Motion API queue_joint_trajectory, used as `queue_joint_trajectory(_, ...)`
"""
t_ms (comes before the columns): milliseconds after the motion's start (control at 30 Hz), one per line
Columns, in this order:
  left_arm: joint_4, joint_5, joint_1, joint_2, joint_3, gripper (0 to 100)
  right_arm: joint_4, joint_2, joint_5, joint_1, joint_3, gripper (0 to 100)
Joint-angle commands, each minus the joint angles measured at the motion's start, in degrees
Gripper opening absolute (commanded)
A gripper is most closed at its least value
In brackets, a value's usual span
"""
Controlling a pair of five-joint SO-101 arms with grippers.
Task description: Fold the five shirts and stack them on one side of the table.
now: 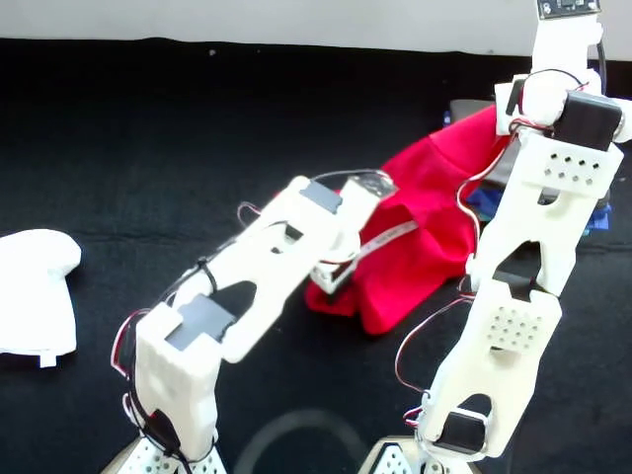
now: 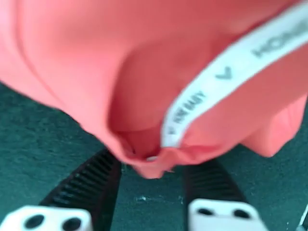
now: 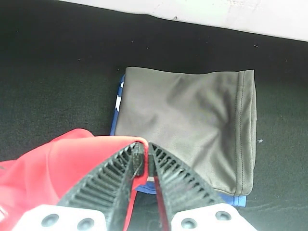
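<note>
A red shirt (image 1: pixel 415 237) lies crumpled right of the table's middle, one corner lifted toward the back right. My right gripper (image 1: pixel 511 120) is shut on that raised corner; in the right wrist view the red shirt (image 3: pixel 57 168) is pinched between the closed fingers (image 3: pixel 168 183) of the right gripper (image 3: pixel 142 150). My left gripper (image 1: pixel 331 276) sits at the shirt's near left edge. It stands open, and a fold of the red shirt (image 2: pixel 144 86) with a white label strip (image 2: pixel 202 96) lies between the tips of the left gripper (image 2: pixel 151 166). A white shirt (image 1: pixel 35 291) lies crumpled at the far left.
A folded grey shirt (image 3: pixel 187 125) rests on a folded blue shirt (image 3: pixel 117 102) at the back right, just behind the right arm (image 1: pixel 523 276). A black cloth (image 1: pixel 148 128) covers the table, and a white wall (image 1: pixel 296 20) runs along the back.
</note>
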Motion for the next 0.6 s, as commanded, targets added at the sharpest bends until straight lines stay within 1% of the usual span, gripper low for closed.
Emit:
queue_joint_trajectory(0, -0.4, 0.2, -3.8, -0.5, -2.7, 3, 0.6, -4.1, -0.4, 0.3, 0.0, 0.5)
queue_joint_trajectory(67, -0.1, 0.3, -6.7, -0.5, -4.7, 0, 0.6, -4.2, -4.0, 0.3, 1.9, 0.5)
queue_joint_trajectory(100, 1.1, 0.3, -8.3, -0.6, -6.2, 1, 0.6, -4.4, -5.8, 0.2, 3.1, 0.5)
queue_joint_trajectory(200, 7.6, 0.1, -13.4, -1.7, -12.9, 1, 0.6, -4.5, -9.3, -0.7, 5.7, 0.5)
queue_joint_trajectory(333, 15.5, -0.4, -20.7, -6.3, -23.4, 1, 0.6, -4.7, -9.9, -5.1, 6.5, 0.5)
queue_joint_trajectory(433, 20.0, -4.2, -24.9, -9.8, -30.5, 1, 0.6, -5.6, -9.6, -9.8, 4.9, 0.5)
queue_joint_trajectory(567, 25.4, -6.2, -29.2, -13.9, -38.5, 1, 0.5, -9.7, -9.6, -14.2, 4.0, 0.5)
